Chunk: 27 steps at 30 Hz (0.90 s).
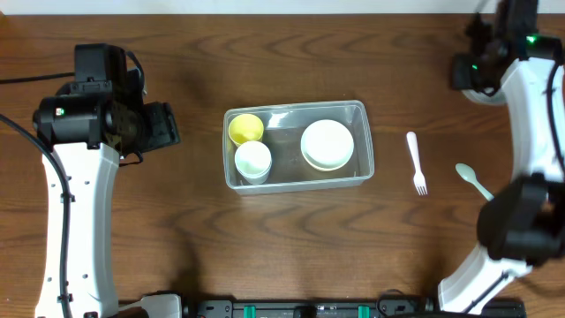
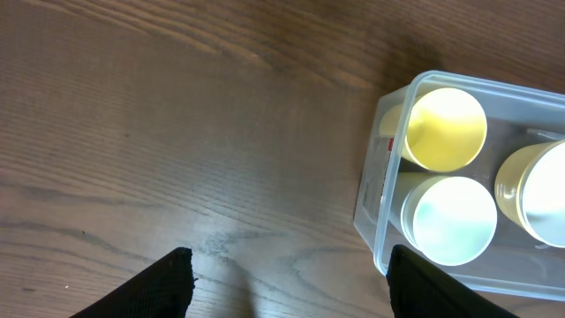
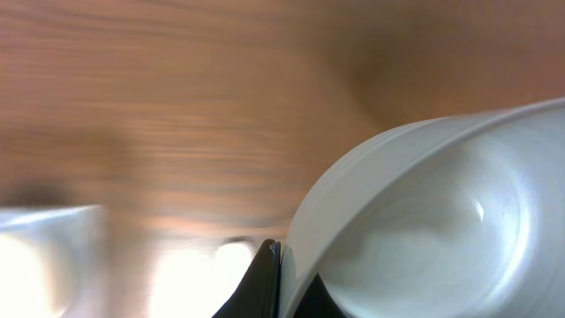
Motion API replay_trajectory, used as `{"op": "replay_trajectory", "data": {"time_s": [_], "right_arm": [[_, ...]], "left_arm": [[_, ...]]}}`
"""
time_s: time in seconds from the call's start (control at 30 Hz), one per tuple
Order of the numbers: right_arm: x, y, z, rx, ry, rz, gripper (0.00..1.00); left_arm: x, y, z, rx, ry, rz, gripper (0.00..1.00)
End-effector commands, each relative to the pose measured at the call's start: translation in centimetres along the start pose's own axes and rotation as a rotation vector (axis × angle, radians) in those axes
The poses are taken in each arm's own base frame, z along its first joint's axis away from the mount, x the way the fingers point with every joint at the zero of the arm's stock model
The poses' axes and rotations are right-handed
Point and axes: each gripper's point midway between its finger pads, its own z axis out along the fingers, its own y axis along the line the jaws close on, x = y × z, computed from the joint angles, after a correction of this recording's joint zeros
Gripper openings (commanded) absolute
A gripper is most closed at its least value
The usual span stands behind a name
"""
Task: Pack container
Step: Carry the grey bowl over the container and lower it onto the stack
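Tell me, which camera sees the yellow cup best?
The left wrist view: the yellow cup is big and close, its whole rim showing inside the container. Overhead shows it whole but tiny. The right wrist view misses it; a blurry white bowl fills that picture.

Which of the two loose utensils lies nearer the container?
The white plastic fork, lying just right of the clear rectangular plastic container; the pale green plastic spoon lies farther right.

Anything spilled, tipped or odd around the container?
Nothing stands out. The yellow cup, white cup and white bowl sit upright in the container; the fork and spoon lie flat on the table, right of it. The right gripper pinches the rim of a second bowl, blurred.
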Motion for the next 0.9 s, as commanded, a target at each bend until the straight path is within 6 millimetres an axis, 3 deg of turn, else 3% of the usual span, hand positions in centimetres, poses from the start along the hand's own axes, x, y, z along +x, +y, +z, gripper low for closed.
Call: {"op": "replay_trajectory", "data": {"time_s": [0.0, 0.1, 0.23, 0.4, 0.6, 0.87], "right_arm": [[-0.4, 8.0, -4.4, -0.121, -0.064, -0.199, 0.01], [1.3, 14.1, -6.0, -0.188, -0.045, -0.340, 0.01], [4.6, 20.6, -6.2, -0.266, 0.022, -0.486, 0.02], [8.3, 26.0, -5.2, -0.317, 0.099, -0.617, 0.02], [12.1, 28.7, -2.6, -0.330, 0.222, -0.695, 0.04], [14.4, 27.6, 1.9, -0.217, 0.366, -0.673, 0.01]], "left_arm": [[0.3, 0.3, 0.3, -0.009, 0.016, -0.013, 0.71], [0.3, 0.3, 0.3, -0.009, 0.017, -0.013, 0.71], [0.3, 0.3, 0.3, -0.010, 0.017, -0.013, 0.71], [0.4, 0.3, 0.3, -0.010, 0.019, -0.014, 0.71], [0.5, 0.3, 0.3, -0.011, 0.024, -0.014, 0.71], [0.7, 0.4, 0.3, -0.013, 0.032, -0.014, 0.71]]}}
